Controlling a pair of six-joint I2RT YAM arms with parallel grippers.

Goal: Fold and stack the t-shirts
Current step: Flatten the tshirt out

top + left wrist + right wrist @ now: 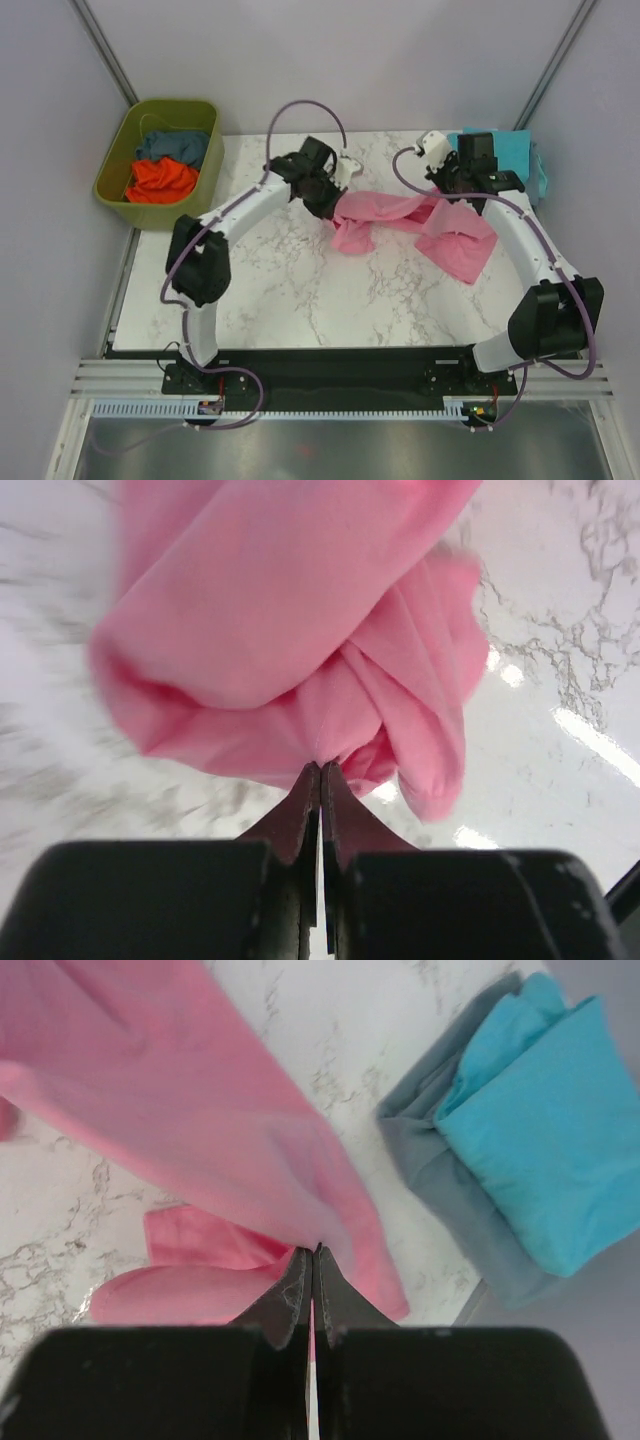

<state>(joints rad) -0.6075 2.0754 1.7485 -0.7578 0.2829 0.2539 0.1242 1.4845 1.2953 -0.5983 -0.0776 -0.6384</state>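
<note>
The light pink t-shirt (400,222) hangs between both grippers above the marble table, its lower parts trailing on the surface. My left gripper (333,196) is shut on one bunched end of it (300,650). My right gripper (447,190) is shut on the other end (200,1130). A folded turquoise t-shirt (545,1120) lies on a folded slate blue one (430,1160) at the table's back right corner (520,150). An orange t-shirt (162,180) and a dark blue-grey one (172,147) lie in the tub.
An olive-green plastic tub (112,185) stands on the table's back left corner. The marble table (300,290) has its front edge near the arm bases. Grey walls enclose the sides and back.
</note>
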